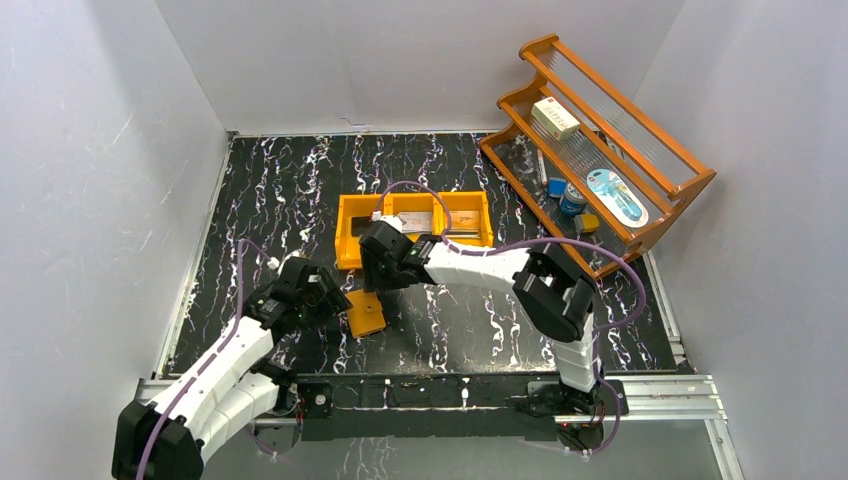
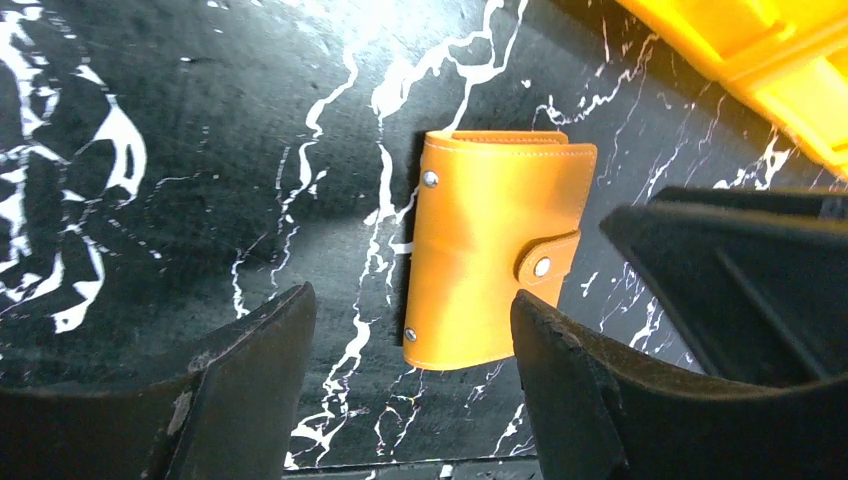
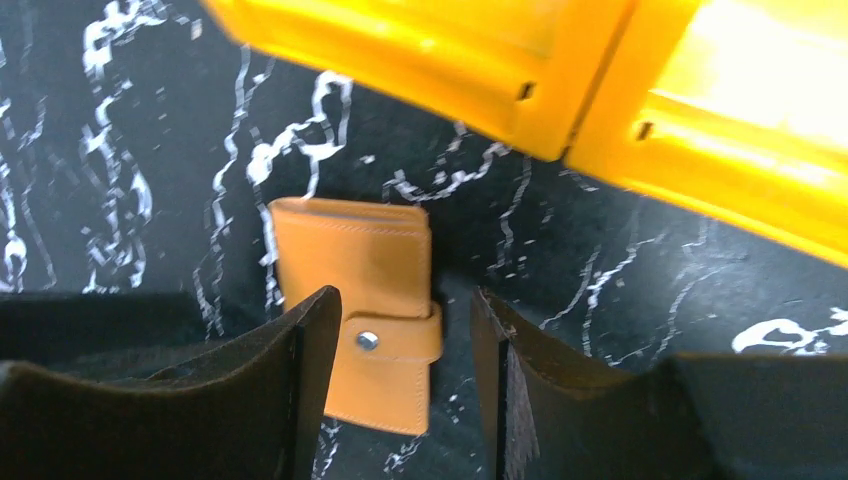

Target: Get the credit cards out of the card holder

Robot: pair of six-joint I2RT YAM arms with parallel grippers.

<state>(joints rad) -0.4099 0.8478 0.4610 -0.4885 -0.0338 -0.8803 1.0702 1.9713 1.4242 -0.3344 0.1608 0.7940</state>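
While both arms reach out over the black white-veined table [image 1: 300, 180], the count is: one card holder [image 2: 490, 260], two grippers, one orange bin [image 1: 350, 232] with three compartments, and one wooden rack [image 1: 690, 180].

- Card holder: closed and flat on the table, directly beneath the left gripper [image 2: 410, 310]. The strap tab [image 2: 548, 262] is snapped across its edge. Three metal studs show on it, one of them on the tab.
- Left gripper: fingers spread wide, pinching nothing. They hang above the card holder, one to each side of it.
- Right gripper [image 3: 405, 300]: fingers also spread and holding nothing. The card holder lies below and slightly toward its left finger, with the tab facing the gap.
- Edges and room: bare table shows past the left gripper's left finger. On the strap side, the right gripper's dark body sits just beside the left gripper's right finger, so that side is tight. The bin's near wall runs just beyond the right gripper's fingertips, near the card holder but not touching it.
- Containers: the bin's middle compartment holds a flat greyish piece [image 1: 415, 214], too small to identify. The other two compartments cannot be read.
- Rack: well off to the right gripper's right. A white box [image 1: 555, 118] sits on its upper shelf and small blue items on the lower.
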